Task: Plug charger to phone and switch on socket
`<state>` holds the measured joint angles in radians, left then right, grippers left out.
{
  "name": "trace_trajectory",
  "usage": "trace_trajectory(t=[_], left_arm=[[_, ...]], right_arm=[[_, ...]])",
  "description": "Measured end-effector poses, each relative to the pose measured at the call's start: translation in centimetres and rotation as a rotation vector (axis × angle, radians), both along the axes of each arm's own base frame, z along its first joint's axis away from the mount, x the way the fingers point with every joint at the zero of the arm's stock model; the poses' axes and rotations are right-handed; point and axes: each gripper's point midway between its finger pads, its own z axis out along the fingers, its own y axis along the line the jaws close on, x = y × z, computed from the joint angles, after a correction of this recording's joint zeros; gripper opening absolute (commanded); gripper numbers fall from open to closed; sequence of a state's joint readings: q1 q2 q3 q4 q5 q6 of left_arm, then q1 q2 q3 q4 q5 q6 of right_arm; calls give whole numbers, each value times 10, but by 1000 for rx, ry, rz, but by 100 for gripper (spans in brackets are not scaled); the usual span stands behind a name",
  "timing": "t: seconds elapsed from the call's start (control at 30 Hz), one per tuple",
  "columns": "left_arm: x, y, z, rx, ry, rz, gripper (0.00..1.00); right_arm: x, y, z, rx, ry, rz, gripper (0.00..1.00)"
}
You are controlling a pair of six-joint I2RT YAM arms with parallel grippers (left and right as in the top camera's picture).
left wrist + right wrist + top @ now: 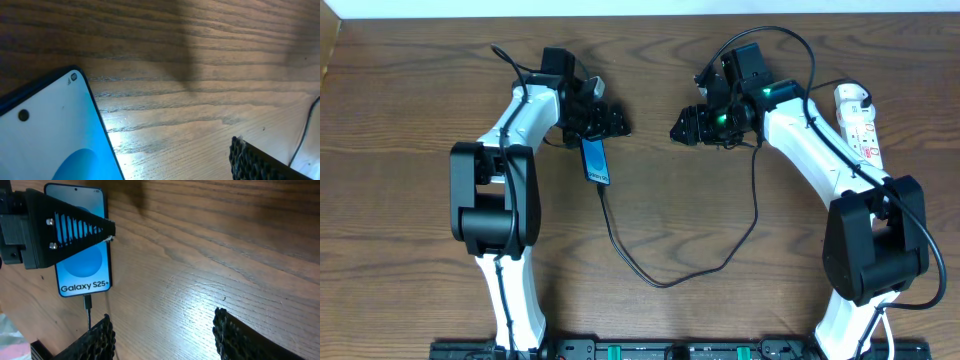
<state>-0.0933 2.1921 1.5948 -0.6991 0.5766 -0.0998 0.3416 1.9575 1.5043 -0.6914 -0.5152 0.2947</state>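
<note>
since the charger tip looks seated in the lower edge of the phone, plugging seems done (my reading). left jaws hover wide open and empty over the phone's top; right jaws, part-spread and empty, sit to its right. next move: close the left jaws on the phone.
</note>
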Motion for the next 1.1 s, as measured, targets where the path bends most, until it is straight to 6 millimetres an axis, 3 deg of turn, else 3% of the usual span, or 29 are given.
trace_trajectory(t=[0.37,0.43,0.6,0.83,1.1], left_arm=[[-3,-33,10,-268,8,-46,86],[-4,-35,10,-281,14,-48,81],[-3,-27,2,-201,20,-24,81],[8,5,-4,38,-8,63,81],[13,17,-7,116,-21,97,81]], right_arm=[[-1,0,0,-2,3,0,63],[-1,0,0,-2,3,0,63],[-1,0,-1,-3,2,2,62],[0,-1,-1,-7,0,1,62],[0,-2,-1,-12,-1,-2,62]])
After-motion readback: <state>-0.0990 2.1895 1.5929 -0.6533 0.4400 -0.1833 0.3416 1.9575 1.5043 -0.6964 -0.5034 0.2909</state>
